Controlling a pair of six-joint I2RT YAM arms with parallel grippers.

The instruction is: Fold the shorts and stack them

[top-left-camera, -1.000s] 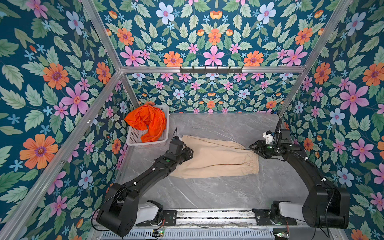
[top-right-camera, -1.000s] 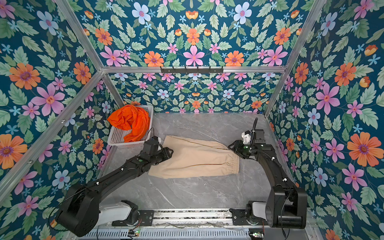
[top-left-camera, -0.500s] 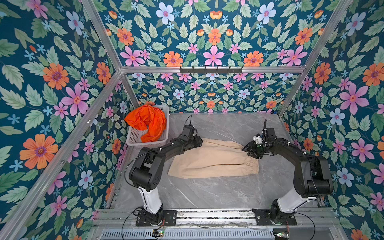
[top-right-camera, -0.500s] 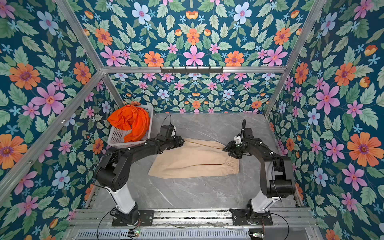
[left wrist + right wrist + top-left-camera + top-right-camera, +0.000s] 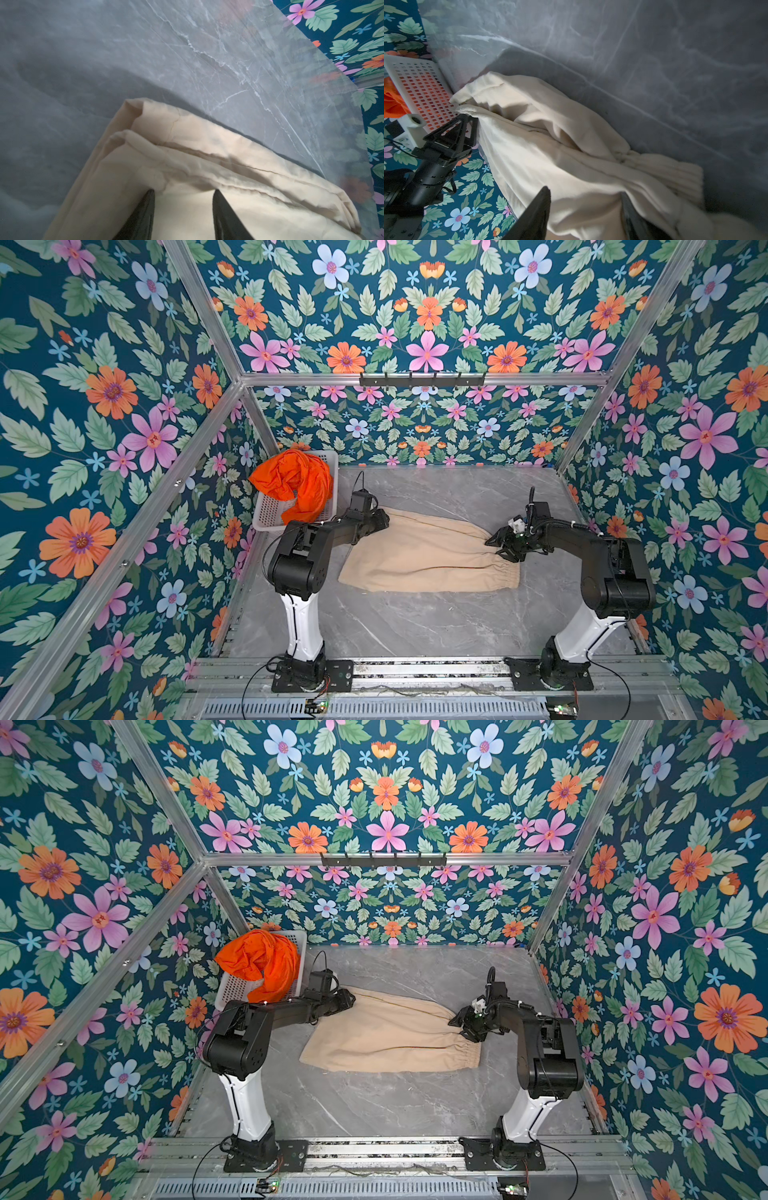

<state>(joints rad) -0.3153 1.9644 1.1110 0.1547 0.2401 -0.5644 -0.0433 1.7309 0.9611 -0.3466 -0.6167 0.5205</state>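
Note:
The beige shorts [image 5: 424, 556] [image 5: 386, 1036] lie folded lengthwise across the grey table, with the gathered waistband [image 5: 505, 574] at the right. My left gripper [image 5: 384, 522] [image 5: 351, 999] rests on their far left corner. In the left wrist view its fingers [image 5: 184, 191] stand apart, pressing on the cloth [image 5: 207, 145]. My right gripper [image 5: 496, 543] [image 5: 457, 1021] sits at the far right corner by the waistband. Its jaws [image 5: 584, 191] are part open and straddle a raised fold [image 5: 550, 145]. The orange shorts [image 5: 297, 485] [image 5: 262, 963] lie bunched in the basket.
The white perforated basket [image 5: 268, 516] [image 5: 232, 988] stands at the far left of the table, just behind the left gripper. Floral walls enclose the marble table [image 5: 415, 626] on three sides. A black hook rail [image 5: 422, 379] hangs on the back wall.
Both arms have come down. Both grippers have moved down onto the far edge of the beige shorts. That far edge now looks slightly lifted at the right.

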